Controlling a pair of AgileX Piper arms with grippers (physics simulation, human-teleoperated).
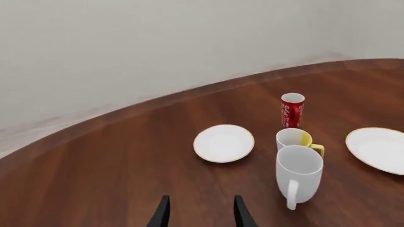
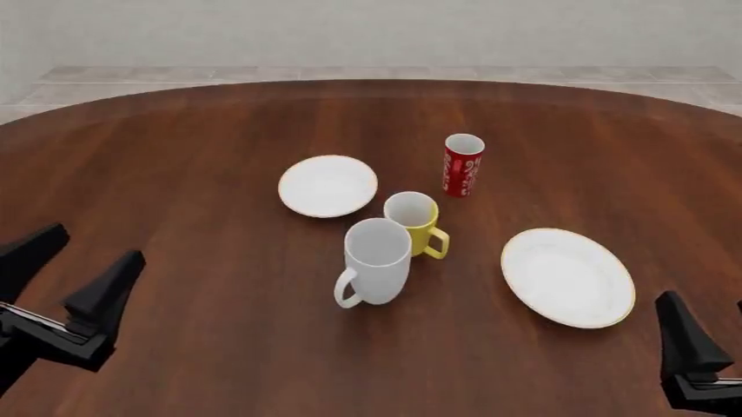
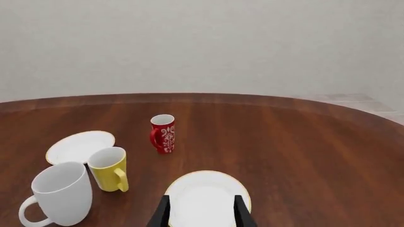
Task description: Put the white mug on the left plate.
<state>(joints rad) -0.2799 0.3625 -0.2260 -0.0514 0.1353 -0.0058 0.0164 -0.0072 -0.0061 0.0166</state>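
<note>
The white mug (image 2: pixel 377 258) stands upright near the middle of the round wooden worktop (image 2: pixel 208 130), its loop handle turned toward the arms' side and a little left. Just behind it to the right, very close or touching, is the yellow mug (image 2: pixel 413 221) with a white inside, handle pointing right. The small gold-rimmed left plate (image 2: pixel 328 186) lies bare, behind and left of the white mug and apart from it. The red patterned cup (image 2: pixel 463 164) stands farther back on the right, and the larger gold-rimmed plate (image 2: pixel 567 276) lies on the right. The left claw (image 2: pixel 72 274) hovers at the near left edge, fingers spread and holding nothing; the right claw (image 3: pixel 201 213) sits at the near right, also spread and empty, just short of the larger plate.
</note>
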